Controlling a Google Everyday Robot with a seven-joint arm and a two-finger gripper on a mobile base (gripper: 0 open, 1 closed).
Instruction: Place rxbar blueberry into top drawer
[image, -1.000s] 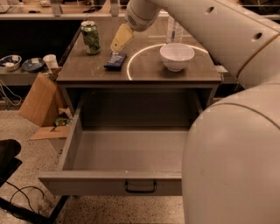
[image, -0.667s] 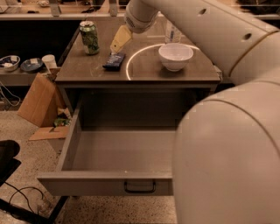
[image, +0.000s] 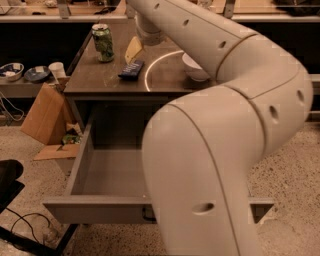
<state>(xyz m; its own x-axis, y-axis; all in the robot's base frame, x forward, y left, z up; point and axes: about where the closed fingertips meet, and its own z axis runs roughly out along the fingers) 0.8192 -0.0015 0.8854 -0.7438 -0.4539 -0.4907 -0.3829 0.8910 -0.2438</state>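
Note:
The rxbar blueberry (image: 131, 69) is a flat dark navy bar lying on the grey cabinet top, just left of a bright ring of light. My gripper (image: 133, 50) hangs right above and slightly behind the bar, its cream-coloured fingers pointing down toward it. The top drawer (image: 75, 165) stands pulled wide out below the cabinet top, its grey inside bare where it shows. My big white arm covers much of the drawer's right half and the middle of its front, with most of the handle.
A green soda can (image: 103, 42) stands at the back left of the cabinet top. A white bowl (image: 194, 67) sits to the right, partly behind my arm. A cardboard box (image: 46, 117) leans on the floor left of the cabinet, below a side shelf with dishes (image: 30, 74).
My arm has swung across the view and now hides much of the drawer and the bowl. The gripper has stayed above the bar, and the bar has not moved.

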